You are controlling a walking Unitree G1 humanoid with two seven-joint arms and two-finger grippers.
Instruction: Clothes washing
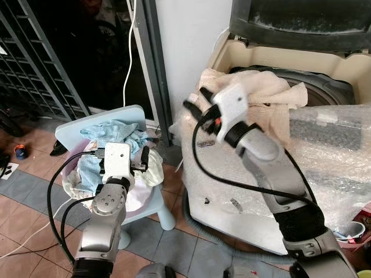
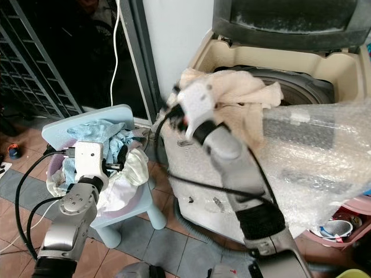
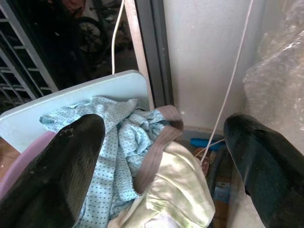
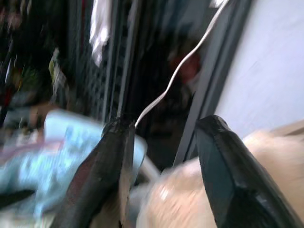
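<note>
Beige towel [image 1: 264, 101] lies on the washer [image 1: 232, 63] rim beside my right gripper [image 1: 197, 104], jaws released. Loading step, I judge: next, my left gripper [image 3: 156, 156], jaws spread, must descend onto the clothes [image 1: 113, 136].

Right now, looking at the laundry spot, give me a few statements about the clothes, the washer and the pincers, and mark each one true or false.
1. The washing machine has its lid up. True.
2. A beige towel is draped over the washer's rim. True.
3. The left pincer is clamped on the blue dotted garment. False: its fingers are spread wide above the pile, holding nothing.
4. The laundry pile sits in a pink basin on a light blue chair. True.
5. The washer's front is bare metal. False: it is wrapped in bubble wrap.
6. The right pincer hangs idle near the floor. False: it is raised beside the towel at the washer's rim.
</note>
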